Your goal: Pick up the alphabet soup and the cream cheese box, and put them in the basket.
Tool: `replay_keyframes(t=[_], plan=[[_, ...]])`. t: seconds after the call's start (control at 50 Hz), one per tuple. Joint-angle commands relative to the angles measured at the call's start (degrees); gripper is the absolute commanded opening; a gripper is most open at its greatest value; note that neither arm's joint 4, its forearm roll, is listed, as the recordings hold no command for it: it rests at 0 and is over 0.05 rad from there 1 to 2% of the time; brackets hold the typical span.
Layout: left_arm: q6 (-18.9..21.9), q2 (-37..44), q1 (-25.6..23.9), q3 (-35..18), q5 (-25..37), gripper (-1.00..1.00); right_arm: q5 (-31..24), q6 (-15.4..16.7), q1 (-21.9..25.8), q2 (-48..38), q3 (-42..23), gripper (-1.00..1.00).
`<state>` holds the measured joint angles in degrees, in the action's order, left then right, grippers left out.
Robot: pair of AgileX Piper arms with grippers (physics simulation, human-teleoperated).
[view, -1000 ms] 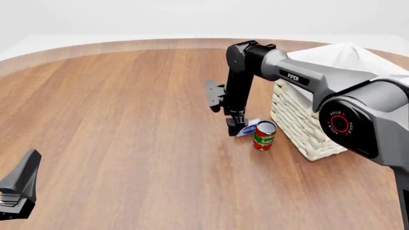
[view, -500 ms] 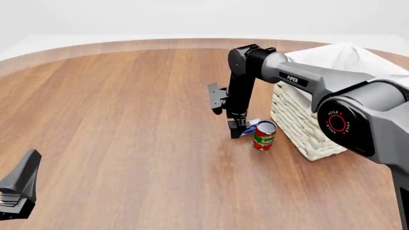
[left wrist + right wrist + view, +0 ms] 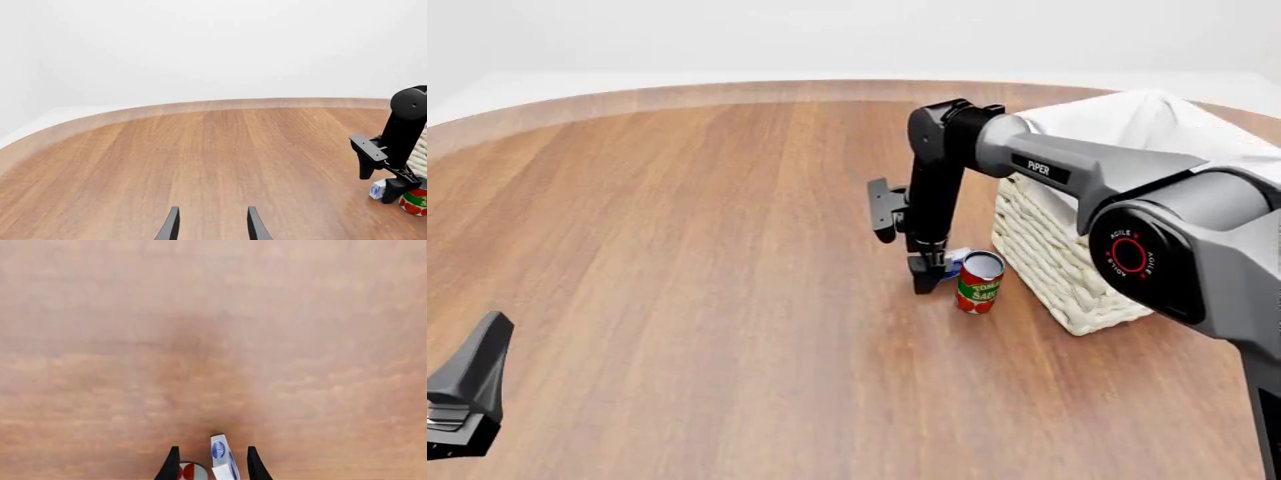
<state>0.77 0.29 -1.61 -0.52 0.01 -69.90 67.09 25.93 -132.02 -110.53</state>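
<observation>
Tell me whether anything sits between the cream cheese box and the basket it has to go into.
Yes. The red and green tomato sauce can stands directly between the small white and blue cream cheese box and the cream-white woven basket. The right gripper is down at the box, which shows between its fingers in the right wrist view. Lifting over the can should avoid it.

Light is bright, even and diffuse, seemingly from overhead. The table (image 3: 694,250) shows soft sheen and no hard glare. In the right wrist view a faint dark shadow pools on the wood ahead of the fingers (image 3: 171,465), and the grain there looks smeared and blurry. The front view is sharp, with no edge distortion. The white backdrop is flat and featureless.
</observation>
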Motion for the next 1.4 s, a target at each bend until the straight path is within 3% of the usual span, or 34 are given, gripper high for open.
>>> replay_keyframes(t=[0.02, 0.58, 0.6, 0.98, 1.16, 1.4], plan=[[0.00, -0.05, 0.00, 0.03, 0.01, 1.00, 0.01, -0.17, -0.18, -0.04, 0.09, 1.00], [0.00, -0.05, -0.01, 0.03, 0.00, 1.00, 0.01, 0.20, -1.82, -2.16, -3.23, 1.00], [0.00, -0.05, -0.02, 0.03, 0.01, 1.00, 0.01, 0.20, -1.78, -2.16, -3.18, -1.00], [0.01, -0.05, -0.01, 0.03, 0.00, 1.00, 0.05, 1.69, -2.84, -2.99, -5.89, -1.00], [0.00, -0.05, -0.01, 0.03, 0.01, 1.00, 1.38, 5.97, -5.56, -4.92, -13.98, -1.00], [0.00, -0.05, -0.01, 0.03, 0.00, 1.00, 3.43, 7.61, -5.90, -5.43, -20.09, -1.00]])
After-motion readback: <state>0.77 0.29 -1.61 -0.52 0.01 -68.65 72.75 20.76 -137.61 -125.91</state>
